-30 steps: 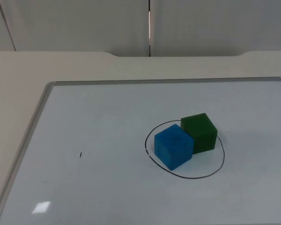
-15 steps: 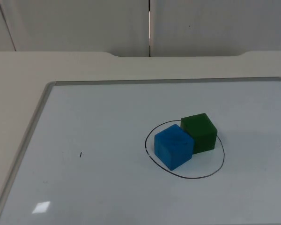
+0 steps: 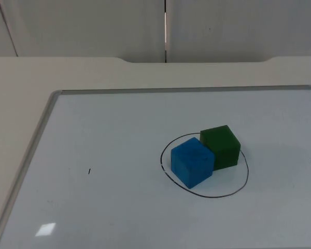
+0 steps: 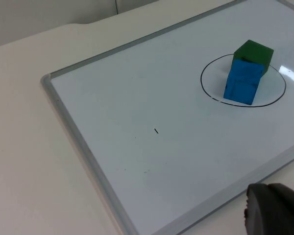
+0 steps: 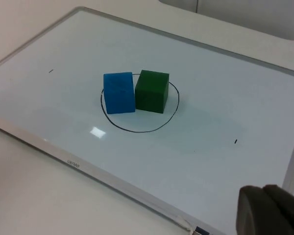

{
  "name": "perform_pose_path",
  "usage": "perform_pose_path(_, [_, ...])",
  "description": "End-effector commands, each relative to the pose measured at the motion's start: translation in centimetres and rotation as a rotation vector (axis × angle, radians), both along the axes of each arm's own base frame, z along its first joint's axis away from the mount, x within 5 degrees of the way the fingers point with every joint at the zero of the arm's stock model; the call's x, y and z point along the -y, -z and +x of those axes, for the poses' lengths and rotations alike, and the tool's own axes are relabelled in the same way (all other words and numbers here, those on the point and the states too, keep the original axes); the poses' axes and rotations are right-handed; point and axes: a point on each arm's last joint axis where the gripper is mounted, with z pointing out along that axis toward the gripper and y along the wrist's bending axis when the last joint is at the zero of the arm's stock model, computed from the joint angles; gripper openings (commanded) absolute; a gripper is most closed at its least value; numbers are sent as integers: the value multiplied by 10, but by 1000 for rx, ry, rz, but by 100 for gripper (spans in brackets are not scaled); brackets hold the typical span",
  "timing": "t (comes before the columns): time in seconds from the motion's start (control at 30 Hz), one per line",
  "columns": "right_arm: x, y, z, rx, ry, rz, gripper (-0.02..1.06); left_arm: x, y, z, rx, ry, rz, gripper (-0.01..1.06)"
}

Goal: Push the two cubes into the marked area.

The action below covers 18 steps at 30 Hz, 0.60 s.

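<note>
Two black fingertips are all I can make out of the hands: the left gripper (image 4: 274,210) hangs off the near edge of the whiteboard (image 3: 145,207), and the right gripper (image 5: 269,210) sits past the board's corner on its side. Both sets of fingers are together. Both arms look parked, well apart from the cubes.

Working outward, the blue cube (image 3: 192,161) and green cube (image 3: 221,146) are touching, green at about 1 o'clock from blue. Both sit inside the marked area (image 3: 217,196), the hand-drawn black loop. Blue is close to the line at the 7 o'clock side.

What changed over the last second? Honestly nothing, the cubes and loop look exactly as they did. My read is the pushing is finished and the task is basically done, though blue's corner is cutting it close.
</note>
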Motion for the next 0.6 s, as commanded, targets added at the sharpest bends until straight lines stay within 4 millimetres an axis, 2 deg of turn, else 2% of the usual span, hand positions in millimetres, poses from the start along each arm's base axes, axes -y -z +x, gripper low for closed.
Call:
perform_pose_path(0.0, [0,1,0,0,-11,-6,4,0,1,0,0,-9,-1,0])
perform_pose_path(0.07, [0,1,0,0,-11,-6,8,0,1,0,0,-9,-1,4])
perform_pose_path(0.2, [0,1,0,0,-11,-6,28,0,1,0,0,-9,-1,29])
perform_pose_path(0.23, [0,1,0,0,-11,-6,28,0,1,0,0,-9,-1,29])
perform_pose_path(0.4, [0,1,0,0,-10,-7,50,0,1,0,0,-9,-1,62])
perform_pose_path(0.43, [0,1,0,0,-9,-5,52,0,1,0,0,-9,-1,67])
perform_pose_path(0.57, [0,1,0,0,-9,-5,54,0,1,0,0,-9,-1,74])
